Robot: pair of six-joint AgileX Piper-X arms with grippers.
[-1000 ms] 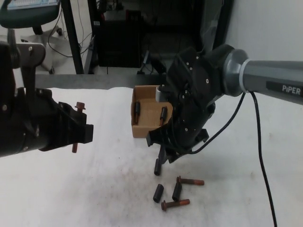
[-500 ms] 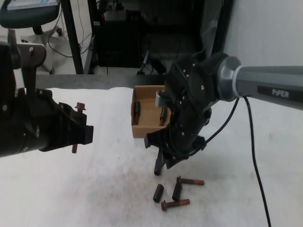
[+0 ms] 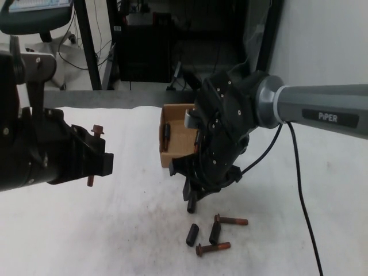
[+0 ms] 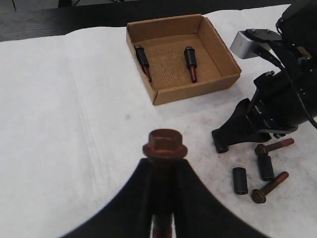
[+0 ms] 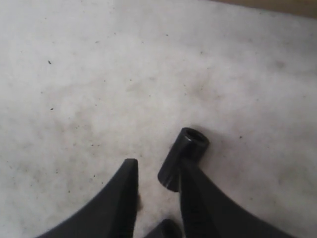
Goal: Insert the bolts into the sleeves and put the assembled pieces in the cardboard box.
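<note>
My left gripper (image 4: 165, 166) is shut on a rusty bolt (image 4: 165, 145), held upright above the cloth at the left in the high view (image 3: 94, 154). My right gripper (image 5: 156, 171) is open and low over the cloth, with a black sleeve (image 5: 184, 157) lying against the tip of one finger (image 5: 198, 203); in the high view that sleeve (image 3: 191, 203) lies just below the gripper. The cardboard box (image 4: 218, 54) holds two assembled pieces (image 4: 143, 62) (image 4: 190, 63). Two loose bolts (image 3: 232, 220) (image 3: 213, 248) and two sleeves (image 3: 192, 234) (image 3: 215, 232) lie near the front.
A white cloth (image 3: 132, 230) covers the bench. The right arm's body (image 3: 230, 126) hangs over the box's right side in the high view. Beyond the bench's far edge stand dark frame legs (image 3: 86, 46) and a chair.
My right arm has shifted left and slightly lower, bringing its fingers over the sleeve, which stayed in place. The left arm and its bolt have not moved.
</note>
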